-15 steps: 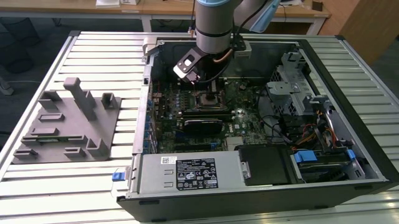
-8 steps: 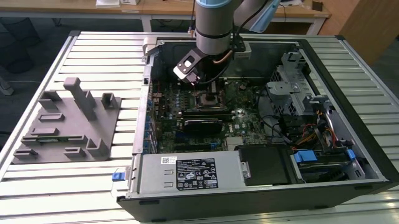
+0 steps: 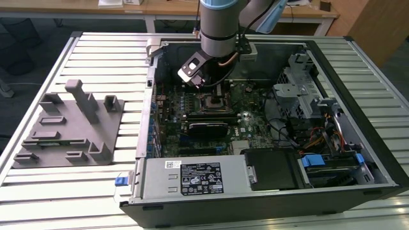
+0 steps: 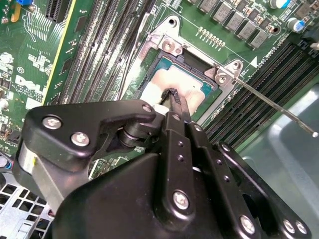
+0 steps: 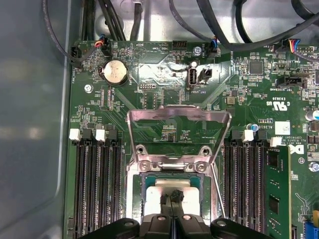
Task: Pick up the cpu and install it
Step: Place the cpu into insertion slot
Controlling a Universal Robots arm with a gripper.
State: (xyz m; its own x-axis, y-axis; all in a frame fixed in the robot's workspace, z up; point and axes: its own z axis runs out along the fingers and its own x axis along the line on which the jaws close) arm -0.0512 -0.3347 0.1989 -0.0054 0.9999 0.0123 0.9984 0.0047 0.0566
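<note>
The cpu, a silvery-white square chip, lies flat inside the motherboard socket, seen in both wrist views. My gripper stands right over the cpu with its two black fingers pressed together, tips at or on the chip's top face. The chip is much wider than the closed fingertips, and nothing sits between them. The socket's metal load plate is swung up and open. In the exterior view the gripper reaches down into the open computer case above the socket.
The thin retention lever sticks out beside the socket. Memory slots flank it, with one module seated. A grey holder block with posts stands on the slatted table at the exterior view's left. The power supply and drive cages crowd the case.
</note>
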